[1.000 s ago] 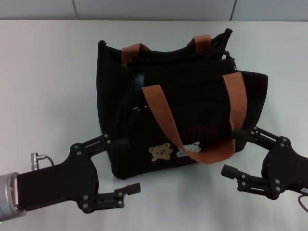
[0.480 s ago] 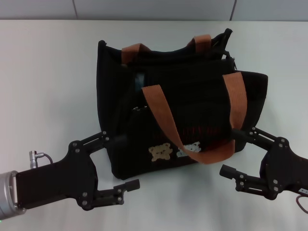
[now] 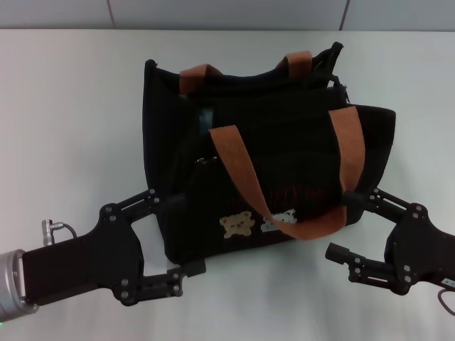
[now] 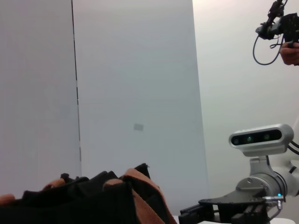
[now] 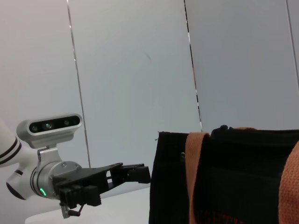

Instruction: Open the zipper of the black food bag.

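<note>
The black food bag (image 3: 263,163) was a boxy soft fabric tote sitting mid-table (image 3: 64,106), with two orange-brown webbing handles (image 3: 242,170) and two little bear patches (image 3: 237,224) on the near side. Its zipper (image 3: 266,103) ran along the top mouth. Left gripper (image 3: 174,238) was spread wide at the bag's near-left corner, right gripper (image 3: 341,226) spread at the near-right corner.

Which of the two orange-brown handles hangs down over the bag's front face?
The nearer handle, drooping down past the bear patches; the far handle stays up along the bag's back rim.
</note>
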Controlling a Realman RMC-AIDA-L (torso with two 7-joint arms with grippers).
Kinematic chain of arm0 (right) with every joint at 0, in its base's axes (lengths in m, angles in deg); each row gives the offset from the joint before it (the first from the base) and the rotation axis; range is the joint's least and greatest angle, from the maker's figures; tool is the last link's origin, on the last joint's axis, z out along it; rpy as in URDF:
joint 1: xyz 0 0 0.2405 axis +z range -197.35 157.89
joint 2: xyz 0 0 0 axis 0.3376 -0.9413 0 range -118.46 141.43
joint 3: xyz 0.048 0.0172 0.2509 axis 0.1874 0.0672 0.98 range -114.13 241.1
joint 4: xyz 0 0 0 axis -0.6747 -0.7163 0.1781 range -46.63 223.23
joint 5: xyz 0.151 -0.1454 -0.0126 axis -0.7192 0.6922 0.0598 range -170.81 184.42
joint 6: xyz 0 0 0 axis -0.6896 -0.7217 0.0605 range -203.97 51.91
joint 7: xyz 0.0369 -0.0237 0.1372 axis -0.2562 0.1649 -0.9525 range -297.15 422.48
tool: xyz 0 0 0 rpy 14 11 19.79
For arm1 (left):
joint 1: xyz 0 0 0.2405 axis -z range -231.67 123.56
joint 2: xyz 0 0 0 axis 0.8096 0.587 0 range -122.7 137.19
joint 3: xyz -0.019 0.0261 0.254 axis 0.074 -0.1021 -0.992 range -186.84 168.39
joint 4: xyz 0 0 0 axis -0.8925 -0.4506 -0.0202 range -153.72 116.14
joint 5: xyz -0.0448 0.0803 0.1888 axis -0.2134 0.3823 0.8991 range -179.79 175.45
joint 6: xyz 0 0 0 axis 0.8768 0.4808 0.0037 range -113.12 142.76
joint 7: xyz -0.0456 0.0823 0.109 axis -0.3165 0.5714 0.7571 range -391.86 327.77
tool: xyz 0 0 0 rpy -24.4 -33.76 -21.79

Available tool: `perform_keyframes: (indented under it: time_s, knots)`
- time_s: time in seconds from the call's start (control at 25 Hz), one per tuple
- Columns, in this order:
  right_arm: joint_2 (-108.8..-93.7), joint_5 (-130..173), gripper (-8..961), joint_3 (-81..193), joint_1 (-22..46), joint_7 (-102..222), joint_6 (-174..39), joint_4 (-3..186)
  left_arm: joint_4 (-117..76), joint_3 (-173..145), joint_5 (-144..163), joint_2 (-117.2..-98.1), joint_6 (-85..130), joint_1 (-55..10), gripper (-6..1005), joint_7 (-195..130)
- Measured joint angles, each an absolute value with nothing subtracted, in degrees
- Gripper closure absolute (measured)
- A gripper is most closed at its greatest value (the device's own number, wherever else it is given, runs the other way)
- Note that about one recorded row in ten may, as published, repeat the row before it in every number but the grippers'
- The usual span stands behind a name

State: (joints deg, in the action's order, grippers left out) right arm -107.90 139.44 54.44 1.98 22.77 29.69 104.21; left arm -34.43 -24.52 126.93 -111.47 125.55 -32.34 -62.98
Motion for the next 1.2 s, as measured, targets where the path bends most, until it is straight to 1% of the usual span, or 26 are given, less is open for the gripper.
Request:
perform_keyframes:
  time_s: [1.2]
  knots:
    - [-107.96,139.42,128,54.43,1.89,22.86,29.61,104.12,-33.8,-24.52,125.97,-111.49,125.56,-32.08,170,-62.98]
